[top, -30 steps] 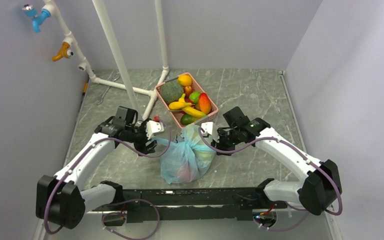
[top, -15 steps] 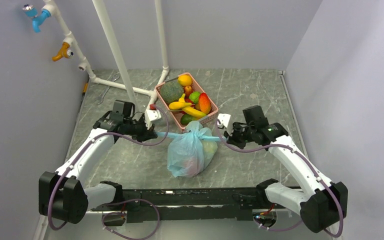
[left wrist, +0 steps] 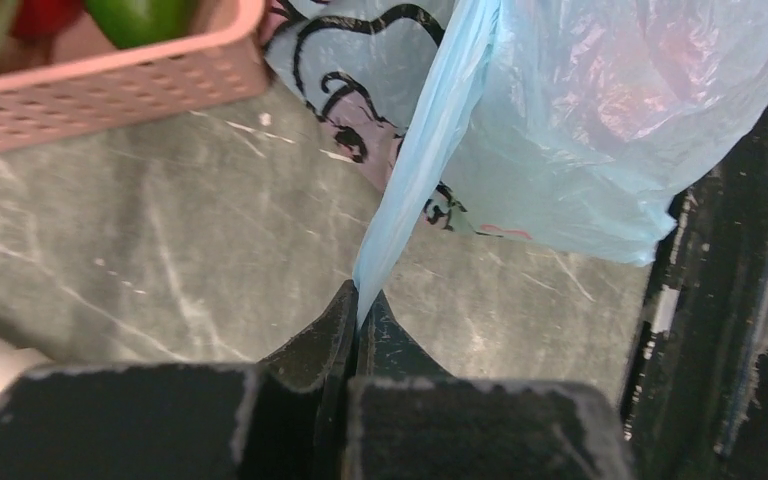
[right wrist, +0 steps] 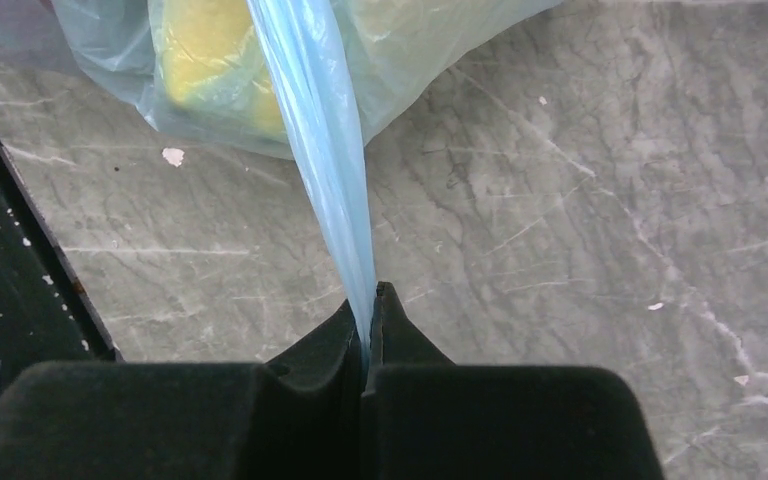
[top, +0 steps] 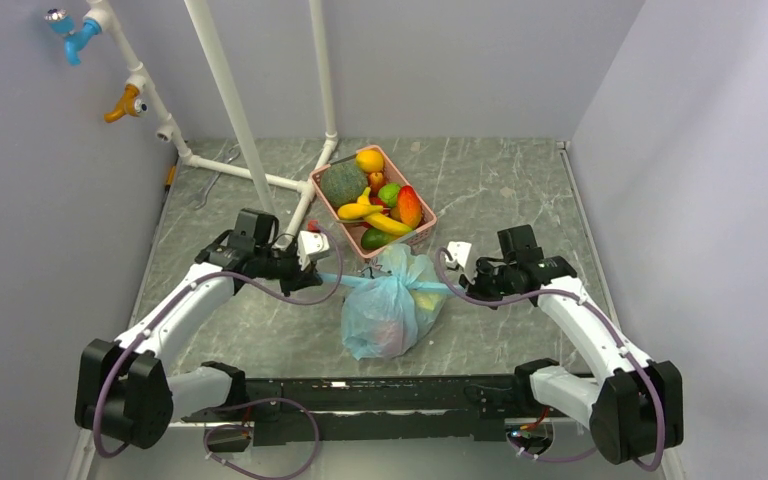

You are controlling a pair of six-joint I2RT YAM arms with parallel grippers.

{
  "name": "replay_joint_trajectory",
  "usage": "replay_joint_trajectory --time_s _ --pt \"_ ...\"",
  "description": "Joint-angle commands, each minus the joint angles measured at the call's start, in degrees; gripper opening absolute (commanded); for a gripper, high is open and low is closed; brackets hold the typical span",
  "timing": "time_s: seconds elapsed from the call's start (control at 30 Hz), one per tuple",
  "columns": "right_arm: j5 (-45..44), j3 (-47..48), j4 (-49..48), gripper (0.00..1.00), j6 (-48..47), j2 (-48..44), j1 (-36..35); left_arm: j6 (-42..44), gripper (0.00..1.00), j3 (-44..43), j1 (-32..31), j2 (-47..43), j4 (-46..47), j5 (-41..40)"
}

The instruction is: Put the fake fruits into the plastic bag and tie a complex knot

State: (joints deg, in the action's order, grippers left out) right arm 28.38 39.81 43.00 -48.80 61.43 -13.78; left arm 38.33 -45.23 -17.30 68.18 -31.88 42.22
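Over the last second the right arm has swung outward and both grippers' jaws have closed. The bag's two handle ends, slack before, now run as one taut blue line across the table, and the bag has slid a little to the right.

The left gripper (left wrist: 358, 300) is pinched flat on the tip of the left handle end (left wrist: 425, 160), with only film between its fingers. Holding it low and off to the side lets the arm pull sideways rather than lift.

Between the arms the plastic bag (top: 385, 320) lies on the marbled table (top: 520, 190), just in front of the pink basket (left wrist: 110, 95). Its neck is gathered into the knot (top: 402, 281), and the outward pull looks meant to cinch it. A yellow fruit (right wrist: 210, 60) shows through the film, but most of the fake fruits (top: 375, 200) sit in the basket, so the filling looks partial.

The right gripper (right wrist: 370, 300) is likewise clamped tight on the right handle end (right wrist: 325, 150), giving the opposing tension.
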Motion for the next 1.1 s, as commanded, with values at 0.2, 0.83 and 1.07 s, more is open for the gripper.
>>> replay_joint_trajectory --time_s 0.2,0.83,1.07 --pt "-7.47 7.14 11.14 0.00 -2.63 -0.12 4.73 -1.43 0.00 -4.69 5.57 -4.24 -1.62 -6.24" --pt "8.43 17.92 6.63 0.74 9.21 2.13 3.93 -6.59 0.66 -12.83 -4.36 -3.57 -11.78 -4.98" --pt "13.24 26.05 3.96 0.99 22.21 -2.31 3.94 -9.53 0.99 -21.71 -1.99 -8.13 -18.70 -3.33"
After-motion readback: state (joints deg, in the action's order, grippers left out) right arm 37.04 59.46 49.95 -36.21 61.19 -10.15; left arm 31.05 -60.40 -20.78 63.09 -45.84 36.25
